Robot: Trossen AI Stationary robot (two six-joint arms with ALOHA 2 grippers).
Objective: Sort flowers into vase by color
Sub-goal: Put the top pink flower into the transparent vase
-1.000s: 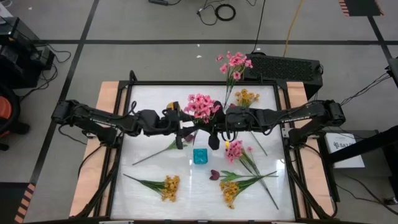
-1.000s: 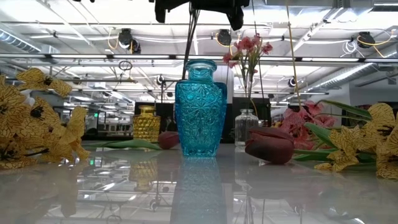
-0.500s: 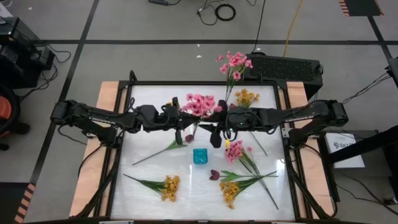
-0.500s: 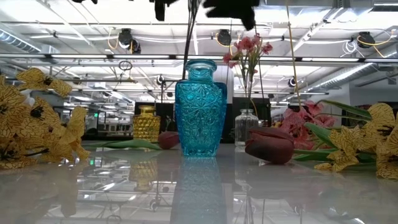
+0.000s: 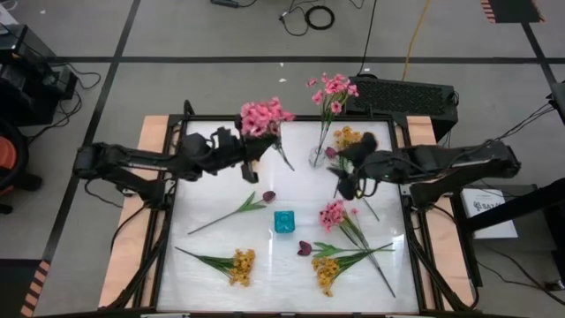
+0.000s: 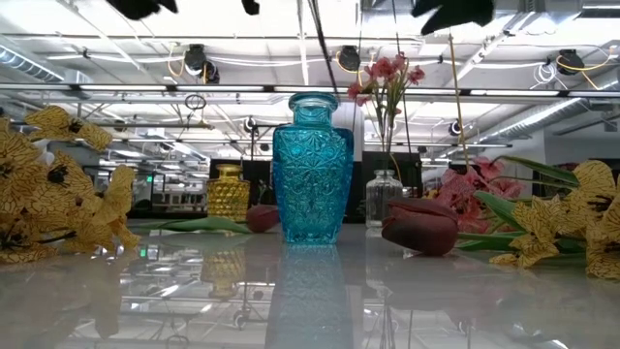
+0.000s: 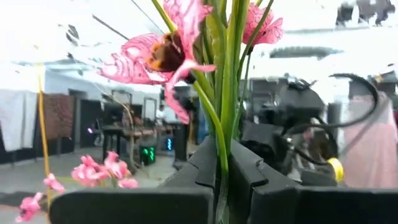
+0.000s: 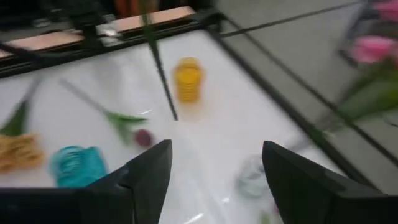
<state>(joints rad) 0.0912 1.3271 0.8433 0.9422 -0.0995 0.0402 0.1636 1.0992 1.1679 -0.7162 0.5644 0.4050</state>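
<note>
My left gripper (image 5: 256, 146) (image 7: 227, 155) is shut on a pink flower, whose blossom cluster (image 5: 265, 115) stands over the table's far left and whose stem (image 6: 315, 29) hangs beyond the blue vase (image 5: 283, 221). My right gripper (image 5: 340, 184) (image 8: 214, 180) is open with nothing between its fingers, right of the clear vase (image 5: 318, 157), which holds pink flowers (image 5: 334, 88). The yellow vase (image 8: 188, 79) stands near the far edge. A maroon tulip sprig (image 5: 238, 210), a loose maroon bud (image 5: 305, 248), yellow sprigs (image 5: 238, 265) (image 5: 327, 269) (image 5: 350, 137) and a pink sprig (image 5: 334, 214) lie flat on the table. My left gripper pinches the pink flower's green stem (image 7: 222, 180) between its two fingers, just below the blossoms. The fingers come from the table's left, slanting upward, and lie across the stem. The flower is lifted clear, blossoms above the fingers, the lower stem (image 5: 287, 159) hanging free.
The blue vase (image 6: 312, 170) stands mid-table with the yellow vase (image 6: 228, 192) behind it to the left and the clear vase (image 6: 385, 199) behind it to the right. Sprigs crowd the near right. A black box (image 5: 402, 95) sits beyond the far edge.
Both grippers met at the pink flower over the table's middle. My left gripper took hold of its stem, tipped upward and carried it up toward the far left. My right gripper let go and drew back toward the right edge.
</note>
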